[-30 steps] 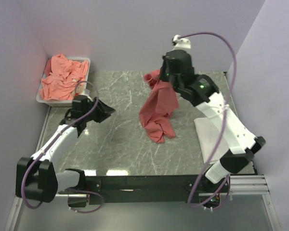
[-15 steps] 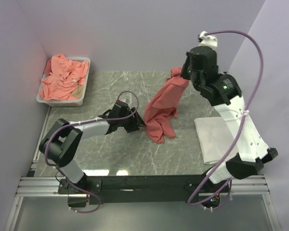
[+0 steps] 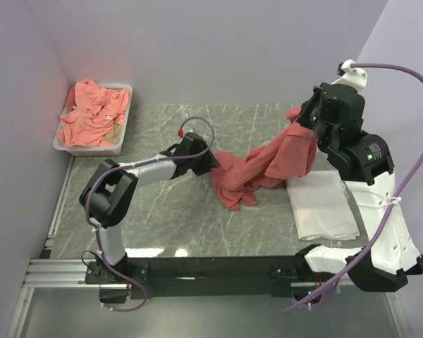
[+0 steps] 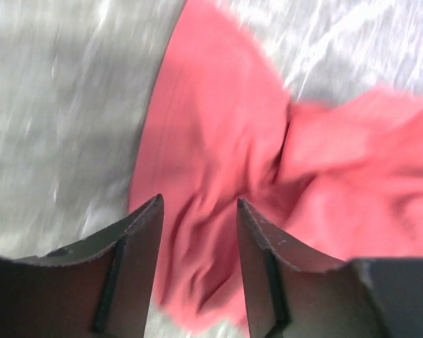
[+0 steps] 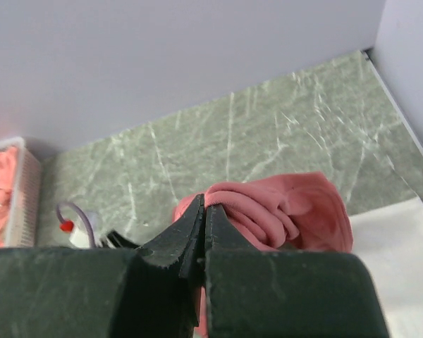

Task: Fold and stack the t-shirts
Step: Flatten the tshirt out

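Note:
A coral-red t-shirt (image 3: 268,163) stretches from the table's middle up to the right, its top edge pinched in my shut right gripper (image 3: 301,117). That same bunched edge shows at the right gripper (image 5: 206,205) in the right wrist view, with the t-shirt (image 5: 282,211) trailing beyond it. The shirt's lower end lies crumpled on the marble. My left gripper (image 3: 213,163) is open at that lower end; in the left wrist view the left gripper (image 4: 197,204) stands over the red t-shirt (image 4: 225,176), both fingers apart. A white folded garment (image 3: 323,204) lies flat at the right.
A white tray (image 3: 93,146) at the back left holds more crumpled salmon t-shirts (image 3: 92,113). Lilac walls close in the back and both sides. The marble table (image 3: 162,211) shows bare between the arms.
My right gripper has carried the shirt's top edge to the right, drawing it out slantwise. My left arm has swung in from the left to the shirt's lower end.

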`<state>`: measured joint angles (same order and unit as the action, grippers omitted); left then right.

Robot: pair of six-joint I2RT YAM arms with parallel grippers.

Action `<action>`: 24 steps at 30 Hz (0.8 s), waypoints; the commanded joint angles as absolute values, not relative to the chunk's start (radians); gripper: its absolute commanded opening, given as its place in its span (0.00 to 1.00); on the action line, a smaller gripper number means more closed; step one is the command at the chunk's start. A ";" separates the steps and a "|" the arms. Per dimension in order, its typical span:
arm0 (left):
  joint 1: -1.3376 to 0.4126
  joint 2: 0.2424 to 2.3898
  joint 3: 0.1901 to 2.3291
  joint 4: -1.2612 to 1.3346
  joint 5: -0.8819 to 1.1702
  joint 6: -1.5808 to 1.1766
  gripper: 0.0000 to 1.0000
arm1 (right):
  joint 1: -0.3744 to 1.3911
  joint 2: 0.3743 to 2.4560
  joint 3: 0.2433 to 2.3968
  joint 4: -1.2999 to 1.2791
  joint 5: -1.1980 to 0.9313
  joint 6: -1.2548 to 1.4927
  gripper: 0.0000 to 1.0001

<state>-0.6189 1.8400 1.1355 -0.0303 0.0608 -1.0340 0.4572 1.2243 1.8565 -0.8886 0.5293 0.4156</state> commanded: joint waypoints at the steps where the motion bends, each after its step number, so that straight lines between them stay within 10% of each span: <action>1: -0.624 1.922 1.302 -0.174 -0.063 -0.950 0.52 | 0.439 1.204 1.797 -0.845 0.511 0.437 0.00; 11: -0.641 2.206 1.782 -0.445 -0.233 -0.729 0.55 | 0.433 1.132 1.660 -0.807 0.448 0.463 0.00; 24: -0.672 2.362 1.901 -0.468 -0.225 -0.635 0.55 | 0.431 1.074 1.537 -0.775 0.394 0.477 0.00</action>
<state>-0.6559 2.3264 1.8614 -0.4351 -0.2104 -0.6682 0.4381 1.1004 1.5524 -0.8425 0.4061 0.4641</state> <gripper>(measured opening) 0.553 0.016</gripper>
